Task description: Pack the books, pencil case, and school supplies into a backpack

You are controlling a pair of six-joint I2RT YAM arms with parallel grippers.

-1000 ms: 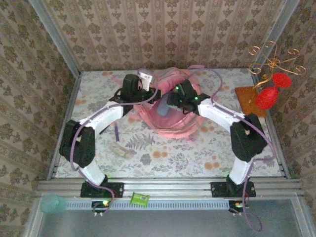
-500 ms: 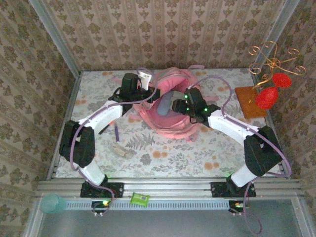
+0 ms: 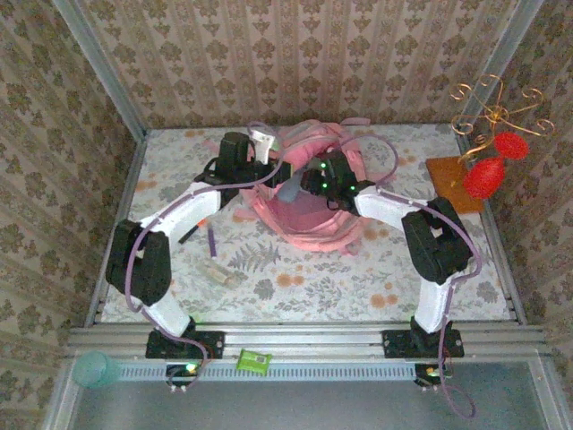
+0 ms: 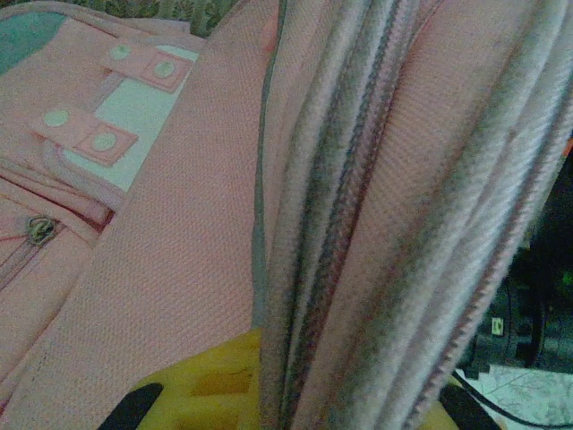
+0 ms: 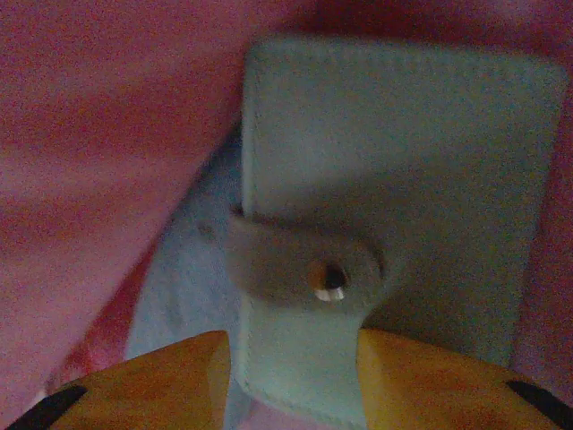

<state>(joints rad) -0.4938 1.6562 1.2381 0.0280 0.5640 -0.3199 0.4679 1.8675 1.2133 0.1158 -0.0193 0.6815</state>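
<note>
Since a moment ago my right arm has refolded: the elbow that sat low and far out to the right now stands closer in, and my right fingers (image 3: 309, 184) have gone back over the mouth of the large soft pink fabric backpack (image 3: 313, 228). The flat grey-green felt pencil case (image 5: 394, 161) was a broad grey patch in that opening. From above, a slanted sliver of a blue-grey thing under it shows now, just left of my right wrist. My left arm has barely moved.

My left fingers (image 3: 269, 164) are pinched nearly together on a thick fold of the backpack's zip-edged rim, with the ribbed pink cloth running up between them. My right fingers stand partway apart. The case's lower end and its rounded snap tab (image 5: 304, 269) sit between them, against pink lining. Whether they press on the case I cannot tell.

The backpack lies at the far middle of the floral-patterned surface (image 3: 295, 287), between my two wrists. Left of it and apart from it, near my left forearm, lie three things — the black marker with orange cap (image 3: 192, 231), the thin purple pen (image 3: 212, 240) and the small pale beige block (image 3: 224, 273).
</note>
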